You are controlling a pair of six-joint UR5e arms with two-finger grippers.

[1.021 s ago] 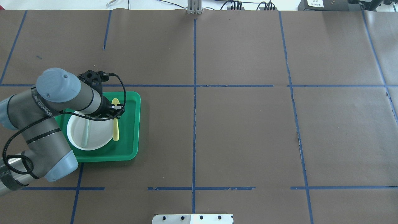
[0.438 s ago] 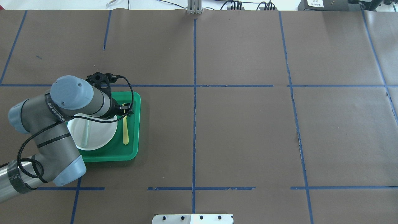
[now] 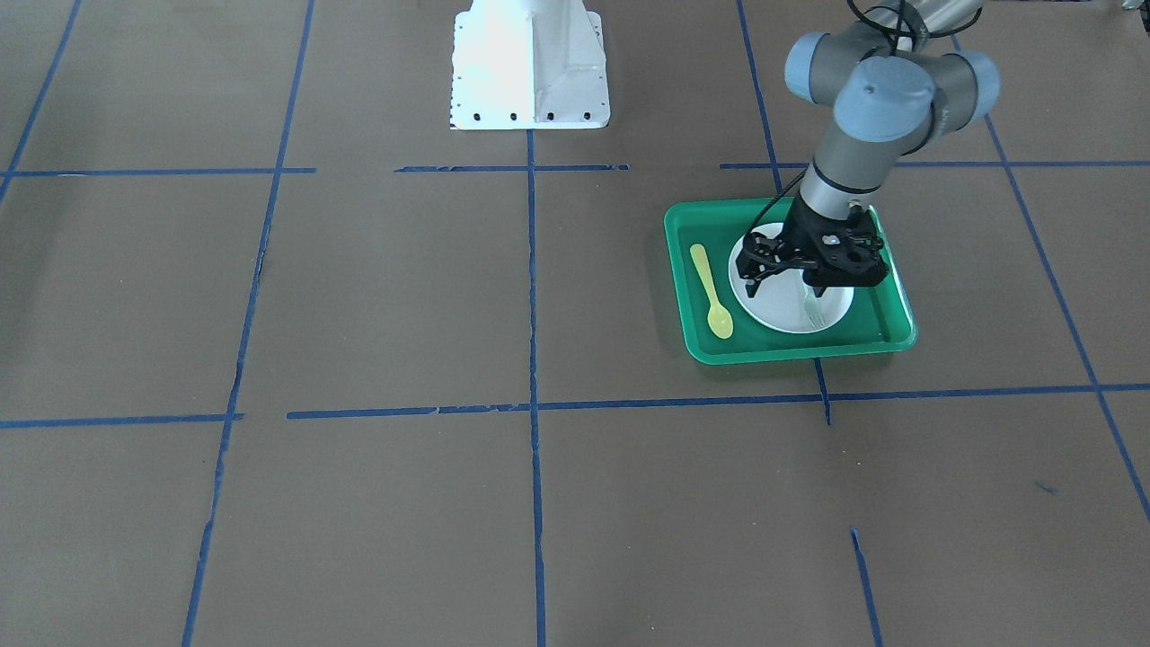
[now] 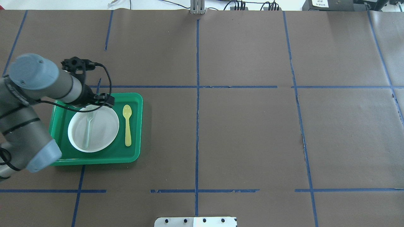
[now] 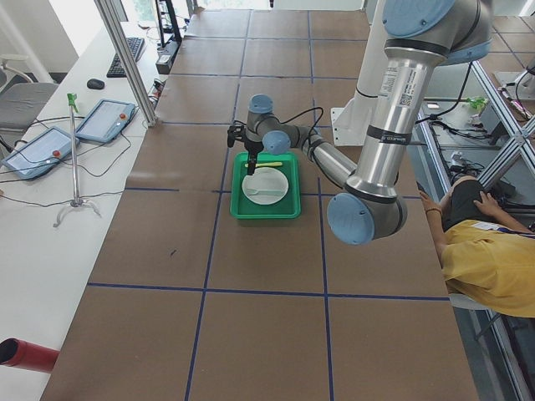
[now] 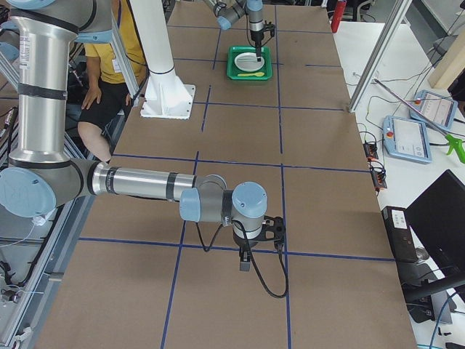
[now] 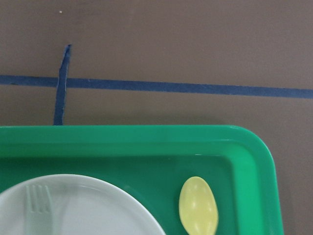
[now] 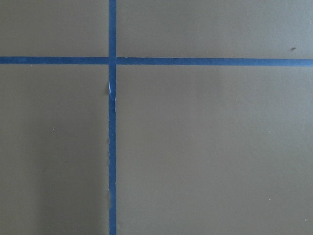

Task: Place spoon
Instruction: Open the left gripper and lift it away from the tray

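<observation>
The bench (image 4: pixel 246 132), papered brown and gridded with blue tape, carries everything on the robot's left side. The left arm (image 4: pixel 38 83) reaches over a green tray (image 4: pixel 134 152), which holds a white plate (image 4: pixel 102 127). The left end effector (image 3: pixel 784 286) hangs above the plate's far rim, jaws spread wide with nothing between them. The right end effector (image 6: pixel 247 256) shows only in the right side view, low over bare bench well away from the tray, and I cannot tell whether it is open or closed.

A pale fork (image 4: pixel 87 129) lies across the plate. The yellow spoon (image 4: pixel 127 125) lies flat on the tray floor just beside the plate, on the side toward the bench's middle. Its bowl points away from the robot and a strip of green shows between it and the plate's rim.

With the spoon lying free and the jaws empty, the placing looks done. The next move is probably a clean lift away, straight up so the fingers (image 3: pixel 750 280) clear plate, fork and tray rim.
</observation>
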